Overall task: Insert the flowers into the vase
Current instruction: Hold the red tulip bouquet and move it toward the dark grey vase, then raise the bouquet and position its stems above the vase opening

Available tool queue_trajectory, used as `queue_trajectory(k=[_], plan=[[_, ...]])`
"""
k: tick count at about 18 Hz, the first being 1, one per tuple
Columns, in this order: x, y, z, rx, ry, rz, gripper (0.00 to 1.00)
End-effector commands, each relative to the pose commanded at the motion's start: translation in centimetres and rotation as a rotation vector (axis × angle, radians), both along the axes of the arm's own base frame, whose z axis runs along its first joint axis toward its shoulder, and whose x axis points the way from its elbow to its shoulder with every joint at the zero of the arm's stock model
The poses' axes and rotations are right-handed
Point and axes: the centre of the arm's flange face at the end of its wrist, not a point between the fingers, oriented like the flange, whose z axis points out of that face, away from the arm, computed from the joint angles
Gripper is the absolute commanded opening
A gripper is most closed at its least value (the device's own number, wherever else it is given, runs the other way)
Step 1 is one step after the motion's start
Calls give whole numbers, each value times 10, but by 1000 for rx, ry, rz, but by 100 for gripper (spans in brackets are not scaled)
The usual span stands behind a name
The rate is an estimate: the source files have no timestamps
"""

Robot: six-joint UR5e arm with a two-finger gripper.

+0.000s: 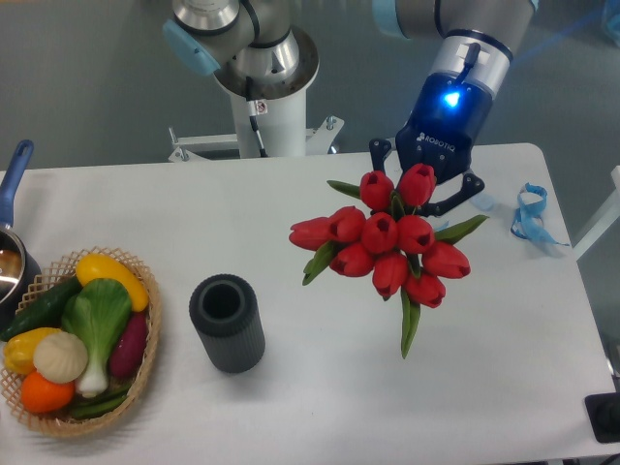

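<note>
Jaws of the black two-finger gripper clench the red artificial tulips, lifted clear for carrying toward the ribbed dark grey vase.

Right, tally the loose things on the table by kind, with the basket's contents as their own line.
Bunch of flowers, at the gripper: 1
Vase: 1
Wicker basket: 1
Toy vegetables in the basket: about 7
Blue strap: 1
Pan, partly out of frame: 1
Total: about 12
</note>
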Motion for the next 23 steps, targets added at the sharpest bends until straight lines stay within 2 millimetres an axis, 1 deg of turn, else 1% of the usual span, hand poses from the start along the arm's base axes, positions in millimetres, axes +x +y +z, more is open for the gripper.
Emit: queue_trajectory(k=[2,4,14,15,17,18,20,22,23], plan=[[2,0,-5,-3,-7,-3,13],[2,2,0,0,3,-6,13],[3,13,-14,-10,-15,-26,13],[6,19,-15,-10,-14,-39,13],[17,39,-23,-8,-7,-81,13],[26,49,-21,1,10,-107,13],[41,74,-29,41,4,-178,13],[48,80,-27,112,-7,-233,13],[51,81,-23,161,-17,-265,13]])
